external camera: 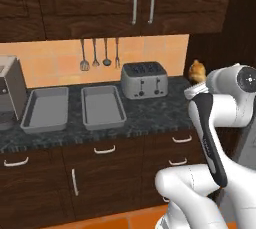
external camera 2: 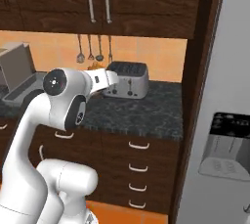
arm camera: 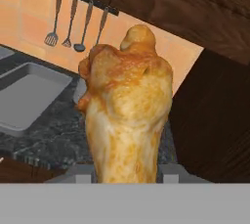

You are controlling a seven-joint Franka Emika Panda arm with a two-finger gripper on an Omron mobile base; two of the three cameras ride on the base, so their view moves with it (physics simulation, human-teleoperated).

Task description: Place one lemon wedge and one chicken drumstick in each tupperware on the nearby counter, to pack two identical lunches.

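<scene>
My gripper [arm camera: 125, 171] is shut on a golden-brown chicken drumstick [arm camera: 128, 110], which stands upright between the fingers with its knobbly end up. From the left base the drumstick [external camera: 197, 70] hangs in the air above the counter's right end, right of the toaster. Two shallow grey tupperware trays [external camera: 46, 123] [external camera: 104, 122] lie side by side on the black marbled counter [external camera: 150, 115], well to the left of the hand, and both look empty. One tray [arm camera: 19, 120] lies low at the left of the hand view. The lemon wedges are out of view.
A silver toaster [external camera: 144, 79] stands between the trays and my hand. Utensils [external camera: 100, 55] hang on the orange backsplash. A grey appliance [external camera: 10, 90] sits at the counter's left end. Dark wall cabinets hang overhead, and a grey fridge [external camera 2: 219, 120] stands to the right.
</scene>
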